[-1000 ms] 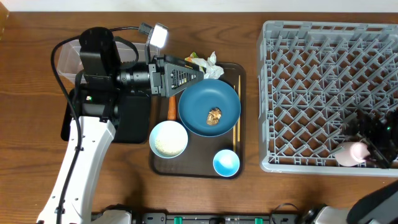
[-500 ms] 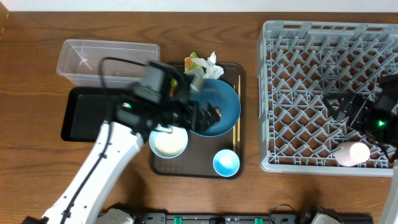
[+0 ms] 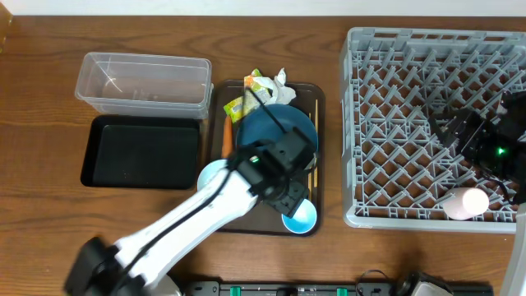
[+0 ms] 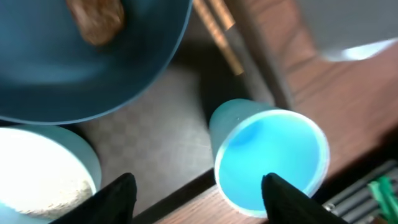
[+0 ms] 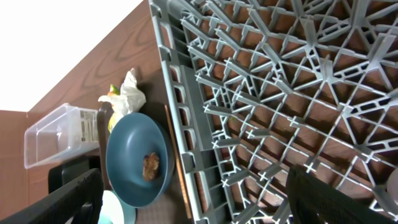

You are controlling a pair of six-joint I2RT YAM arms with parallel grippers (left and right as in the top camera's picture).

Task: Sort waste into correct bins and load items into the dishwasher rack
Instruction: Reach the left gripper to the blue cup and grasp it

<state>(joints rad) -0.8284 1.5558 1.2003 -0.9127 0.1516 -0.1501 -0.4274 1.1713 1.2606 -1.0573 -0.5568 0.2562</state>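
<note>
My left gripper (image 3: pixel 292 196) hangs open over the front right of the brown serving tray (image 3: pixel 261 224). In the left wrist view the small blue-inside cup (image 4: pixel 270 158) stands upright with its near rim between the two fingertips (image 4: pixel 115 198), and the right tip overlaps the cup's edge. Beside it are the dark blue dish (image 4: pixel 93 62) holding a brown food lump (image 4: pixel 96 18), the white bowl (image 4: pixel 37 180) with rice, and the chopsticks (image 4: pixel 217 31). My right gripper (image 3: pixel 456 131) is open above the grey dishwasher rack (image 3: pixel 411 90), empty. A pink cup (image 3: pixel 464 202) lies in the rack.
The clear tub (image 3: pixel 144 80) and black tray (image 3: pixel 141 151) sit left of the serving tray. A carrot (image 3: pixel 227 136), yellow-green wrapper (image 3: pixel 244 103) and white tissue (image 3: pixel 279 82) lie at the tray's back. My left arm crosses the table's front left.
My left arm swung from over the bins across the tray to the blue cup, and its jaws narrowed somewhat. The right gripper rose well up and back from the pink cup.
</note>
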